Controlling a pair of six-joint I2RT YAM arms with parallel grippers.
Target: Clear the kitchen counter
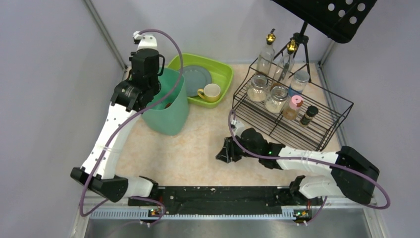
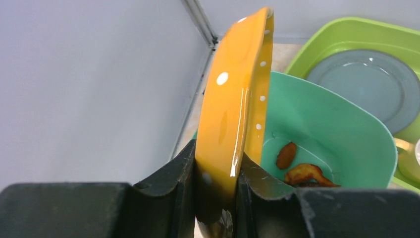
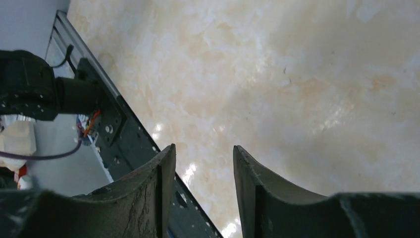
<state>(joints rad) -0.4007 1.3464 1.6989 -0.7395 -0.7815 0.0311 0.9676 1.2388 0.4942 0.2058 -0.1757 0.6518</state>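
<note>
Counter [image 1: 198, 148] is clearing up, but your left gripper [image 2: 218, 166] is pinching the plate [image 2: 237, 84] edge-on over the bin [image 2: 337, 124], risking a slip; right gripper [image 3: 203, 148] is hanging open, empty.

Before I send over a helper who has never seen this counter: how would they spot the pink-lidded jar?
Find the black wire rack at the right of the counter. In its front row, the pink-lidded jar stands between a bigger clear jar and a small dark-capped bottle. It alone has a pink lid.
</note>
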